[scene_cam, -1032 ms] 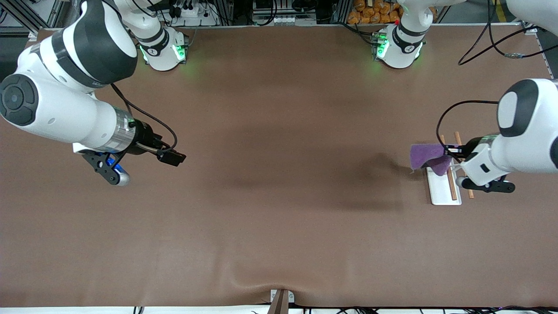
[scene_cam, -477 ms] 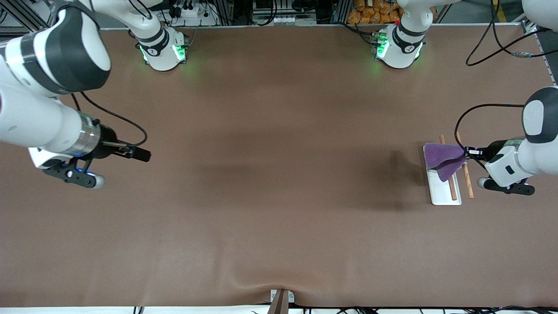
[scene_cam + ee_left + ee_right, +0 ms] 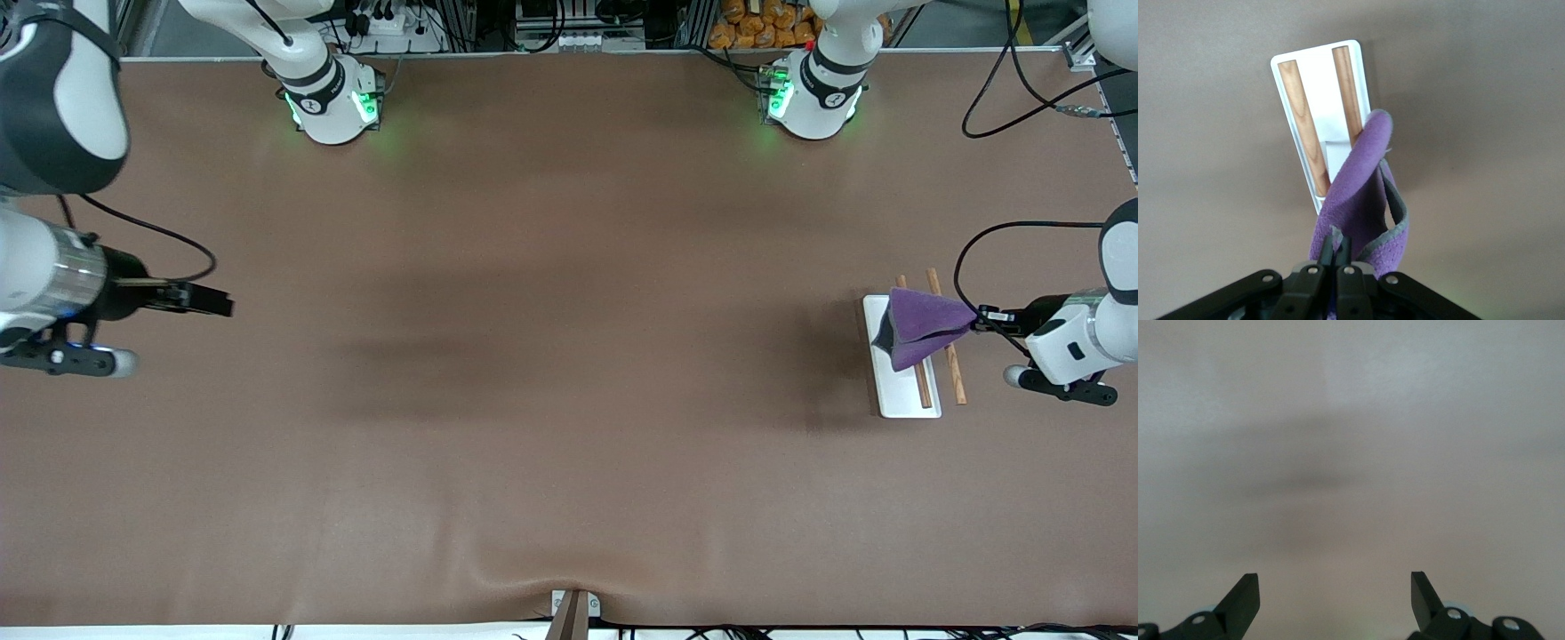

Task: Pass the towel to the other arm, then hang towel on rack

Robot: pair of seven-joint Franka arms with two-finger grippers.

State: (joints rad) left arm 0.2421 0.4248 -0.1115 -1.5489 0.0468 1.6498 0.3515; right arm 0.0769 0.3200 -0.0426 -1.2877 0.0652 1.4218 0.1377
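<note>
Left gripper (image 3: 1336,257) holds towel (image 3: 920,327) over rack (image 3: 900,396)

My left arm: reaches in from the table's edge at its own end, wrist held high and pointing steeply down. My left gripper (image 3: 1336,257): up in the air, fingers (image 3: 1327,252) pressed tight together, pinching a fold of the towel (image 3: 920,327) that hangs from them over the rack (image 3: 903,402). My right arm: drawn out to its own end of the table, waiting. My right gripper (image 3: 1335,595): hovering over bare table, jaws spread wide, holding nothing.
</note>
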